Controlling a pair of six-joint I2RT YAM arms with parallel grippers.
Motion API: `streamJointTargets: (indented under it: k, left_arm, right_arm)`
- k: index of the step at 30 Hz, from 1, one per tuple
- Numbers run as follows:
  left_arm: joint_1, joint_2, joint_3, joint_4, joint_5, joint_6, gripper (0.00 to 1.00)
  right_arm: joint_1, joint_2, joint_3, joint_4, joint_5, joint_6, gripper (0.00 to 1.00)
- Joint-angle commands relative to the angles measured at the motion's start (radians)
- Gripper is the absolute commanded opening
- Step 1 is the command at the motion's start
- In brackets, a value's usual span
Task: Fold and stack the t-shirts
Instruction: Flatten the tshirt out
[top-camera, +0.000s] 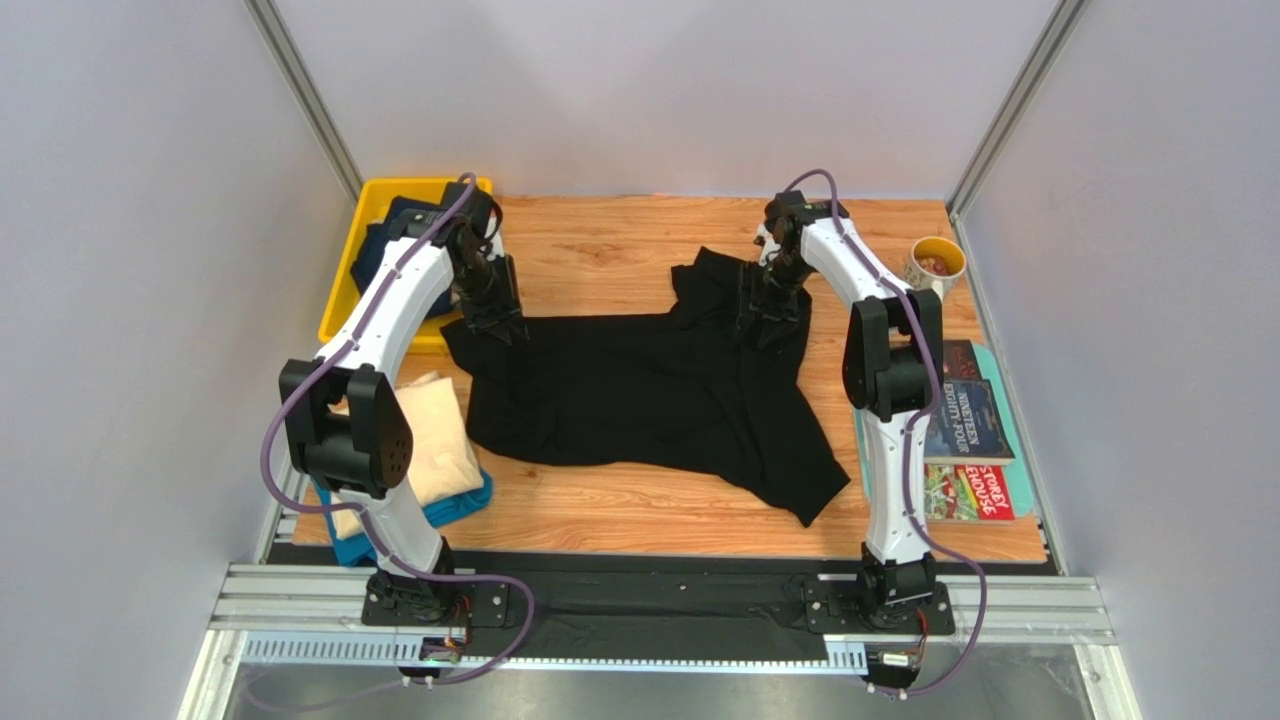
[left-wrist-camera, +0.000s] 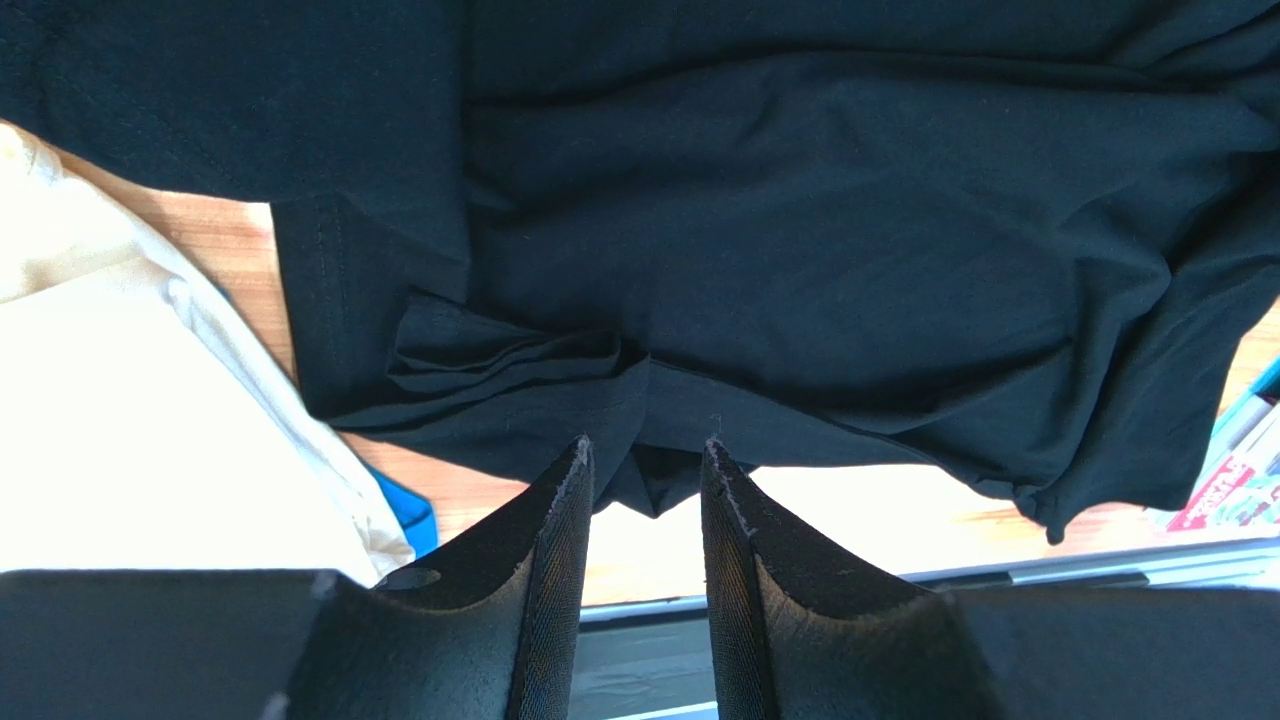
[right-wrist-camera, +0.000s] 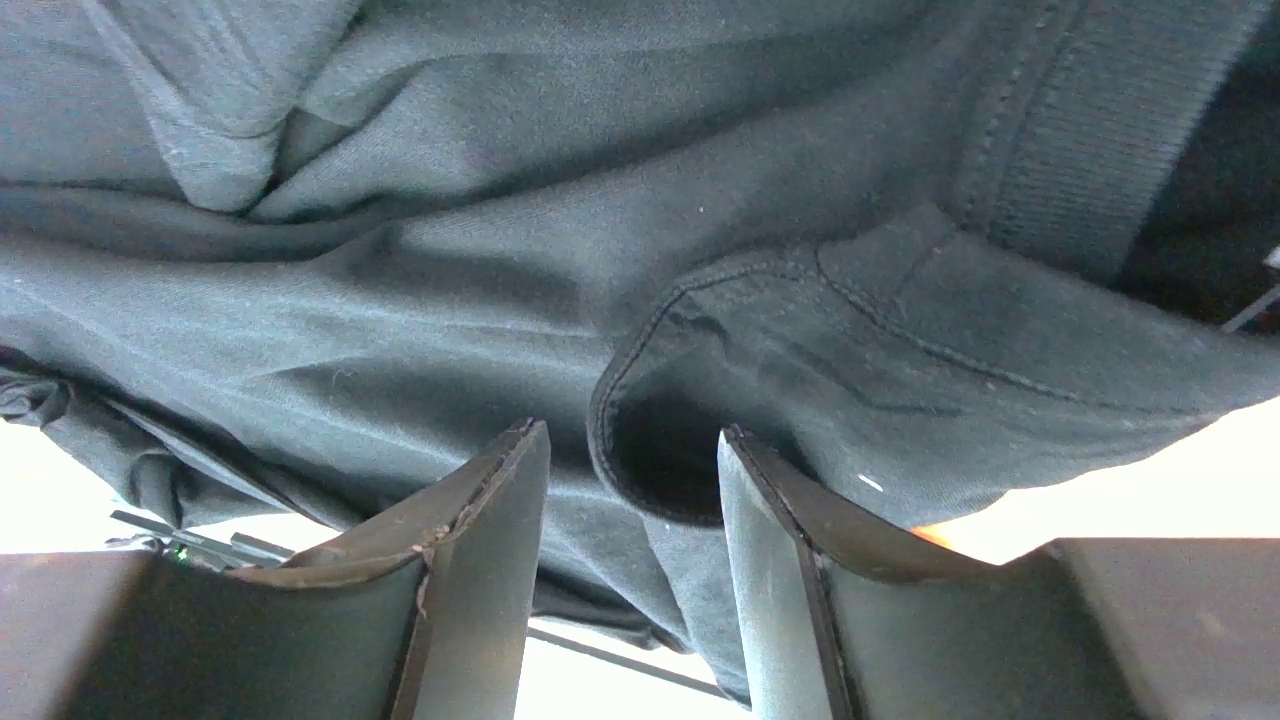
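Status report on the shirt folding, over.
Left gripper: parted, empty, above the black t-shirt. Right gripper: parted, black t-shirt cloth between fingers, grip unconfirmed. Shirt rumpled, unfolded. Magazines near its right corner.

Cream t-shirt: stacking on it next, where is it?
The cream t-shirt lies folded at the left of the table in the top view, on the teal-blue t-shirt, left of the black t-shirt.

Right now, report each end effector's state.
Left end effector: parted, empty, above the large black cloth t-shirt.
Right end effector: parted, large black cloth t-shirt between; grip cannot be told.
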Motion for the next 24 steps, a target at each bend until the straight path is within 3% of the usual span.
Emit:
streamJointTargets:
  k: [1,4,6,7,8,9,17,20,24]
  left_arm:
    - [-0.005,0.002,-0.002,0.008,-0.002,-0.010,0.39]
    - [-0.008,0.005,-0.001,0.007,-0.004,-0.008,0.39]
    - [-0.010,0.011,0.004,0.008,-0.001,-0.005,0.39]
    - [-0.010,0.014,0.005,0.007,-0.001,-0.004,0.39]
    - [-0.010,0.017,0.007,0.007,-0.001,-0.004,0.39]
    - [-0.010,0.019,0.008,0.007,0.001,-0.004,0.39]
    - [-0.017,0.048,0.034,0.008,0.005,-0.001,0.39]
    - [-0.022,0.065,0.056,0.007,0.016,-0.001,0.39]
    - [-0.025,0.075,0.111,-0.001,0.033,-0.004,0.38]
  right_arm:
    - [0.013,0.013,0.015,-0.008,-0.018,-0.018,0.51]
    - [0.016,0.023,0.012,-0.017,-0.021,-0.018,0.50]
    - [0.020,0.030,0.012,-0.022,-0.018,-0.021,0.44]
    - [0.020,0.030,0.007,-0.023,-0.015,-0.023,0.36]
    - [0.025,0.025,0.004,-0.026,-0.010,-0.023,0.13]
    - [0.025,0.024,0.003,-0.026,-0.007,-0.024,0.00]
    - [0.024,-0.169,-0.035,-0.065,0.074,-0.020,0.00]
    - [0.014,-0.277,-0.100,-0.089,0.160,-0.018,0.00]
    - [-0.050,-0.421,-0.309,-0.112,0.214,-0.006,0.00]
